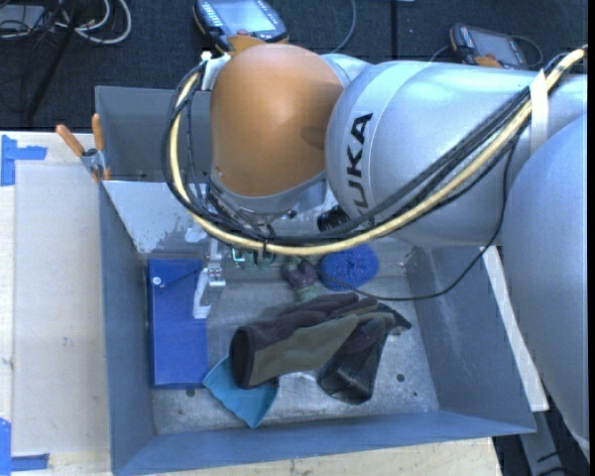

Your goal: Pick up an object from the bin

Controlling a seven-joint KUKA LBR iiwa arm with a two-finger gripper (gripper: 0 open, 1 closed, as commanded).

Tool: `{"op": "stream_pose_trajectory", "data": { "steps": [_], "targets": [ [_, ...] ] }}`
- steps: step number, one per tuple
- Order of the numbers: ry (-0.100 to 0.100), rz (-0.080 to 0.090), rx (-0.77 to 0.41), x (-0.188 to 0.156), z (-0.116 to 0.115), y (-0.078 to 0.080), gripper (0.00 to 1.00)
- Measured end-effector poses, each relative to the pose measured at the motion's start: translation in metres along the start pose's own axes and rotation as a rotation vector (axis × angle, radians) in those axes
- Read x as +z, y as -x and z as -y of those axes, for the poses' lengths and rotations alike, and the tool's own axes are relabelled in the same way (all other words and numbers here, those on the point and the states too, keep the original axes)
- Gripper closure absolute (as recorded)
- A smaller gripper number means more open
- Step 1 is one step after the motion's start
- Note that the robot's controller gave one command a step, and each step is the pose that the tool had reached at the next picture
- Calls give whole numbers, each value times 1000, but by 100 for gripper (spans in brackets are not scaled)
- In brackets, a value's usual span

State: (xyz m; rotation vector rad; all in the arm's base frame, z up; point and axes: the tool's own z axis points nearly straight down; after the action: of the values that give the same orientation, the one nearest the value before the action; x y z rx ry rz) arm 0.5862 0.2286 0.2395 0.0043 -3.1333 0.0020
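The gripper [207,296] hangs low in the left half of the bin [125,350], just over the right edge of a flat blue pad [176,323] lying along the left wall. I cannot tell whether it is released or clenched, as the orange cover [273,117] and looped cables [278,242] crowd above it. Just right of it sits a small dark lump [299,279] with a fuzzy blue ball [350,264] beside it. Nearer the front edge sprawls a dark olive glove [317,350], its left end overlapping a light blue cloth [240,392] beside the pad's front corner.
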Motion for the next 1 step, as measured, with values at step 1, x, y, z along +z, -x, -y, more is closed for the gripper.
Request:
{"op": "stream_pose_trajectory", "data": {
  "steps": [1],
  "targets": [
    [1, 8, 4, -5, 1, 2, 0]
  ]
}}
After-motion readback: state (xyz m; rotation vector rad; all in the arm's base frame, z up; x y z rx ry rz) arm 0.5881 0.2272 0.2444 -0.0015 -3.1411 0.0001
